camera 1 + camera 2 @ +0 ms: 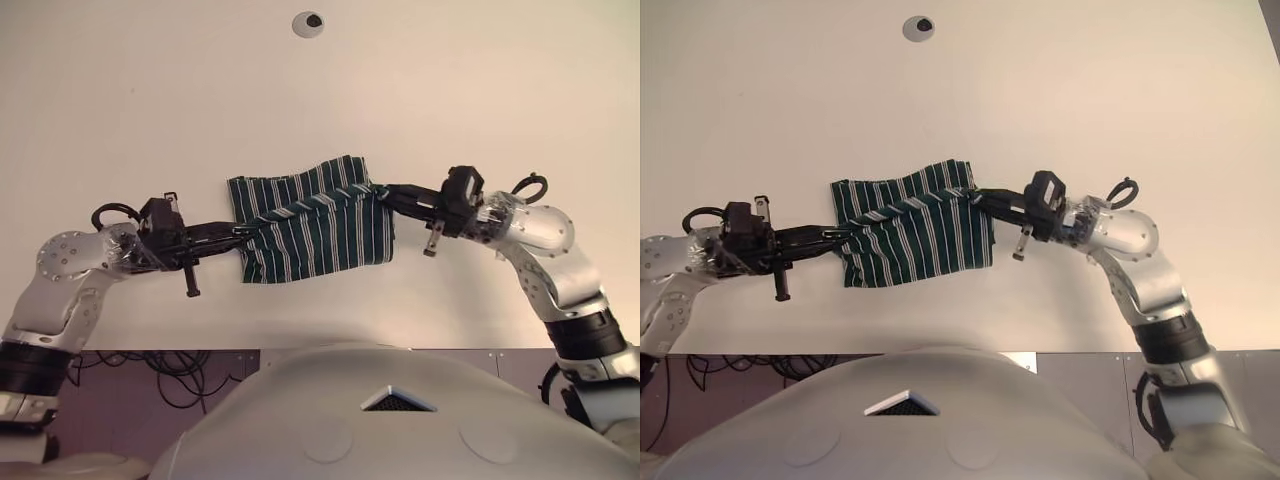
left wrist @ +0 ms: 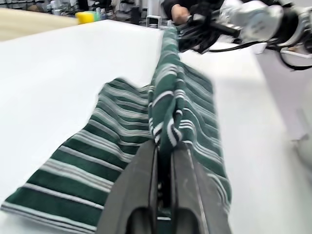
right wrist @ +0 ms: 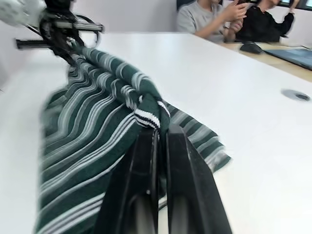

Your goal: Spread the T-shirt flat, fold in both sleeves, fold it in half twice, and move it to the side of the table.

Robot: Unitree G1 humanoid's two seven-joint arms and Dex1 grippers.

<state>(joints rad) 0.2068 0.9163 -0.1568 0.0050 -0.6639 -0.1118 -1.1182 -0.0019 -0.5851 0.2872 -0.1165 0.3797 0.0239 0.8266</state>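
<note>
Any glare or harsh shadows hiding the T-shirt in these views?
Left eye view: even light, faint shadows on the table around the T-shirt. Left wrist view: table very bright, stripes not washed out at the left end effector. Right wrist view: no glare.

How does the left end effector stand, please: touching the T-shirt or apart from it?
Touching. The left wrist view shows the left end effector clamped on the T-shirt.

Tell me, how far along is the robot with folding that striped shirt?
Partway, probably mid-fold. Done: the green striped T-shirt is a compact rectangle with no sleeves sticking out, so they look folded in. In hand: the left end effector and right end effector each pinch an edge, raising a ridge of cloth between them. Left: finishing the halving and moving it to the side of the white table.
</note>
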